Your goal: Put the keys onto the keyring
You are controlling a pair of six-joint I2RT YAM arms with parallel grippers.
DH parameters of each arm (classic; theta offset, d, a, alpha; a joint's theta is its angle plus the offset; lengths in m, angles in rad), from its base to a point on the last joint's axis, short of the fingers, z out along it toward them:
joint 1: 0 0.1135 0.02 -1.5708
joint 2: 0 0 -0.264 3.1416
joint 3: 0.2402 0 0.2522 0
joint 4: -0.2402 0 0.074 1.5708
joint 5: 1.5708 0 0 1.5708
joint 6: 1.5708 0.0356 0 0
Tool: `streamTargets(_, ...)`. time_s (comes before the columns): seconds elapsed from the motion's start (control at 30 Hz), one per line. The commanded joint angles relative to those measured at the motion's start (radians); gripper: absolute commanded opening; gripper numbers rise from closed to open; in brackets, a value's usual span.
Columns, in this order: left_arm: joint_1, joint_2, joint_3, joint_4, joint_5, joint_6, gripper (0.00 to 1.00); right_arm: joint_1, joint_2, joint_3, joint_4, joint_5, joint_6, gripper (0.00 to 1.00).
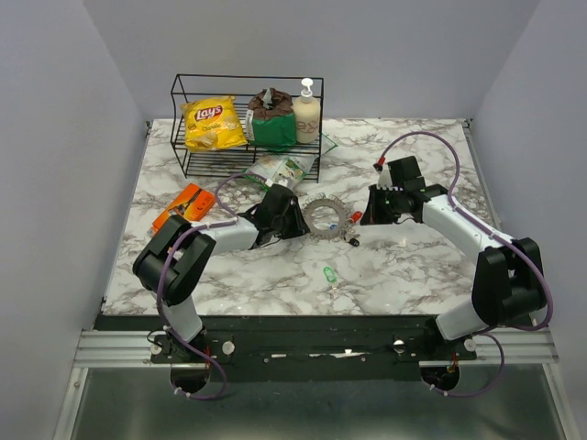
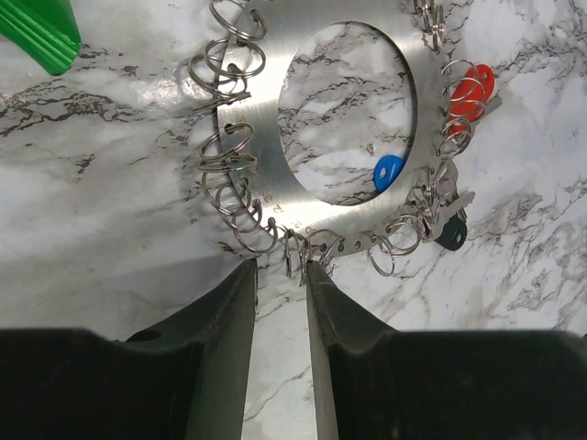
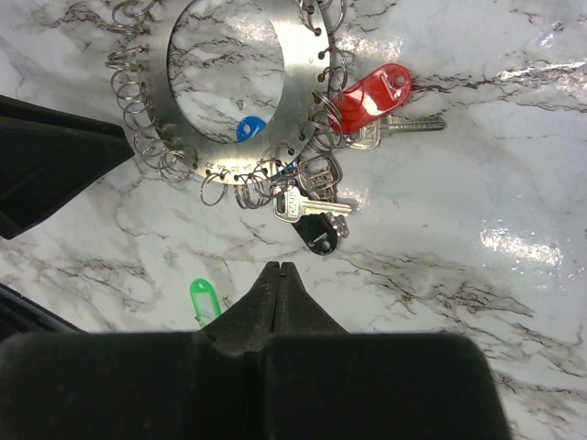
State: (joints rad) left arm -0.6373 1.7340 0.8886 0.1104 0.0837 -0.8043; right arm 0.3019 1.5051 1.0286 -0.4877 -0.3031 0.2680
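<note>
Two arms reach out over a marbled surface (image 1: 413,266). Nearest to their bases lies one green tag (image 1: 329,273), alone and well apart from the rest, its long axis running roughly near to far. Beyond it, mid-surface between the two grippers, one keyring (image 1: 322,216) lies flat: a round steel disc with a large hole and many small split rings hung around its rim; being round, it has no long axis. On its right rim hangs a cluster: one red tag (image 3: 371,93), long axis pointing out from the disc, with one silver key (image 3: 396,125) beside it pointing the same way; two more silver keys (image 3: 305,190); and one black tag (image 3: 316,235). One blue tag (image 3: 249,128) shows inside the hole. The left gripper (image 2: 280,266) sits at the disc's left rim, jaws spread by a narrow gap, with one split ring (image 2: 301,260) at their tips; whether it is gripped cannot be told. The right gripper (image 3: 278,269) is just right of the cluster, jaws pressed together with nothing between them. Farther left lies one orange packet (image 1: 182,203). Farthest back stands one wire rack (image 1: 179,124) holding one yellow chip bag (image 1: 212,124), one green bag (image 1: 272,124) and one soap bottle (image 1: 306,110).
</note>
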Motion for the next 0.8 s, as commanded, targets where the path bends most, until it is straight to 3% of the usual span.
streamTargets(0.0, -0.005, -0.025, -0.004, 0.049, -0.006, 0.011, 0.38, 0.005, 0.014, -0.01, 0.006, -0.005, -0.012, 0.01)
streamTargets(0.4, -0.01, 0.044, 0.026, 0.02, -0.001, 0.011, 0.36, 0.005, 0.018, -0.015, 0.006, -0.002, -0.01, 0.01)
streamTargets(0.77, -0.01, 0.053, 0.016, 0.04, -0.002, 0.005, 0.27, 0.006, 0.018, -0.015, 0.006, -0.001, -0.013, 0.02)
